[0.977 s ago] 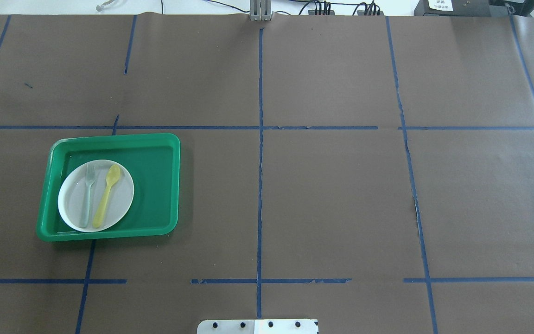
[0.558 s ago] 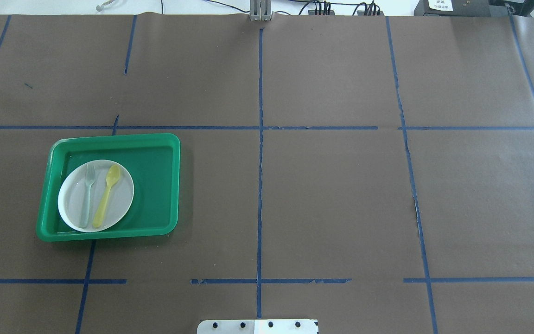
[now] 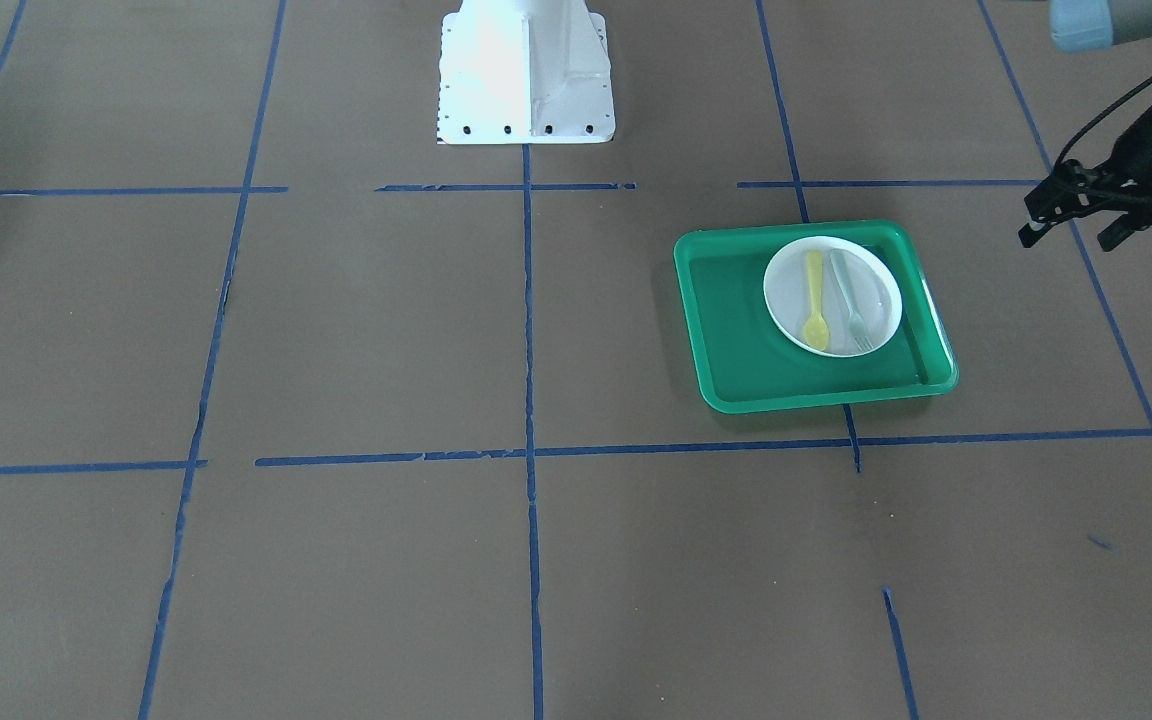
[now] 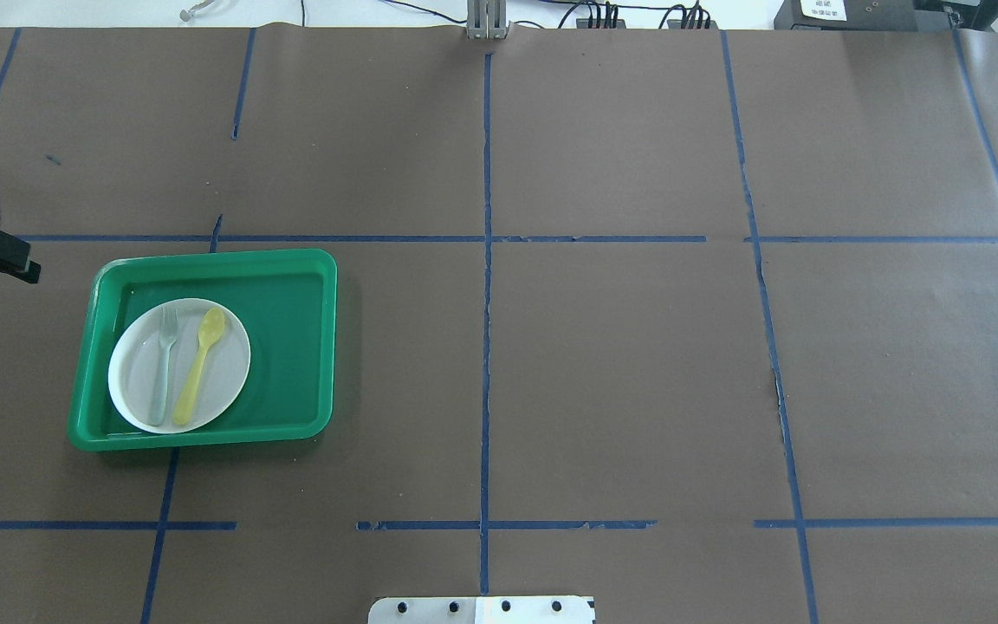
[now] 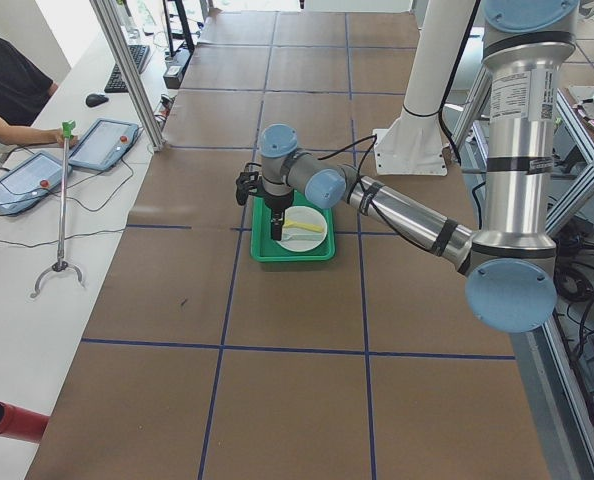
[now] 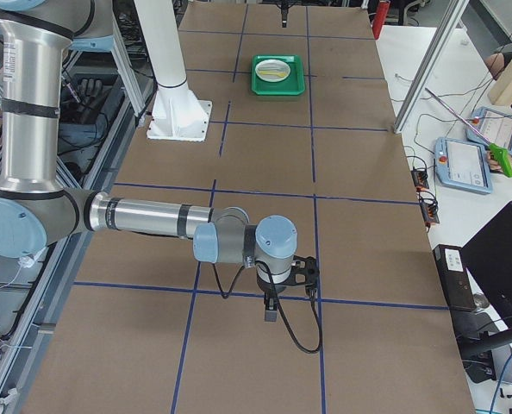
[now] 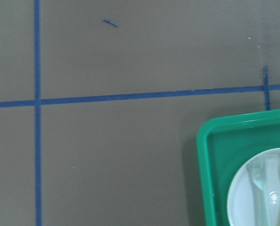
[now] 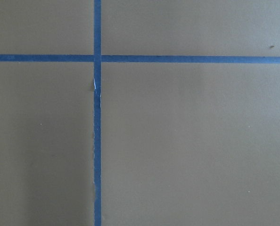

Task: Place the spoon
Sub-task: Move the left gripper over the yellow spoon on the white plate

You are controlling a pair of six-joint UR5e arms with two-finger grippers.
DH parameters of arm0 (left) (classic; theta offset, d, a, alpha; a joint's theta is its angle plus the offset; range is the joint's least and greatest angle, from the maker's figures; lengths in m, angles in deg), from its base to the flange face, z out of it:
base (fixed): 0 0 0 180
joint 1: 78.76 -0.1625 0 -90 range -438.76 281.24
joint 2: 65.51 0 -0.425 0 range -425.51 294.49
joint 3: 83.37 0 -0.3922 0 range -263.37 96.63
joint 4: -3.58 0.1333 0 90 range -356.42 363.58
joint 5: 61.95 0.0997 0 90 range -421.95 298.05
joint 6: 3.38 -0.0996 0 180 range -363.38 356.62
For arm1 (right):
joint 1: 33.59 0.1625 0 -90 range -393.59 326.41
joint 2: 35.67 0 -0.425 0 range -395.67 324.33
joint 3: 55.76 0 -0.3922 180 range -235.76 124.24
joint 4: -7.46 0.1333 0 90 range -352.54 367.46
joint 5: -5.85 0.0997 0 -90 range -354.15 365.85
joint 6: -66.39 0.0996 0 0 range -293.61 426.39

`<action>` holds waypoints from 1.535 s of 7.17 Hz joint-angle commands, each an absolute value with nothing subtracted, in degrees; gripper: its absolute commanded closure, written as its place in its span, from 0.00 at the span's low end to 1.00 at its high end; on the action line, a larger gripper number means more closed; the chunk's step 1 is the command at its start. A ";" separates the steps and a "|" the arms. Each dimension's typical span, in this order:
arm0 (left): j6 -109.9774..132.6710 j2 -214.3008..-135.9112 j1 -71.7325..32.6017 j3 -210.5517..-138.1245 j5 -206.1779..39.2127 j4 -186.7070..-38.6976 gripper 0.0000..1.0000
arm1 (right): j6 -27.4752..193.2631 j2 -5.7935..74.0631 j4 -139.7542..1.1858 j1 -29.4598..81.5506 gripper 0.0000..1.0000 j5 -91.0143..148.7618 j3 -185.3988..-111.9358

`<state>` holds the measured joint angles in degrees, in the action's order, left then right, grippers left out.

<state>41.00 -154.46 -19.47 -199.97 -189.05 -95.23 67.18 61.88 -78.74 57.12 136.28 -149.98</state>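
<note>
You're hovering the left tool [image 3: 1065, 238], spread open and empty, beside the tray [image 4: 291, 364] while the spoon [image 4: 198, 368] is lying on the plate [image 4: 227, 364] next to the fork [image 4: 161, 373], so I'd be squaring up across its thin handle, well clear of the fork.

Brown tabletop [image 4: 620, 364], blue tape grid [image 4: 487, 347]

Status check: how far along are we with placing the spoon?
Done: nothing certain. The spoon lies on the white plate in the green tray, beside the fork.
In hand: nothing. The left gripper hangs open and empty beside the tray, clear of the spoon.
Left: the grasp and the placing, unless the plate is its intended spot.
</note>
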 commanded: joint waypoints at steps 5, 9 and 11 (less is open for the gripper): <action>57.70 -164.04 -38.05 -189.99 -177.36 -101.28 0.15 | 67.18 61.89 -78.76 57.12 0.00 136.28 -149.98; 57.70 -164.04 -40.00 -186.12 -176.91 -105.76 0.28 | 67.18 61.89 -78.76 57.12 0.00 136.28 -149.98; 57.53 -164.04 -40.44 -186.11 -177.00 -105.76 0.33 | 67.18 61.89 -78.76 57.12 0.00 136.28 -149.98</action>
<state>57.63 -164.03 -40.22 -186.21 -176.97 -105.69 67.18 61.89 -78.72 57.12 136.28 -149.98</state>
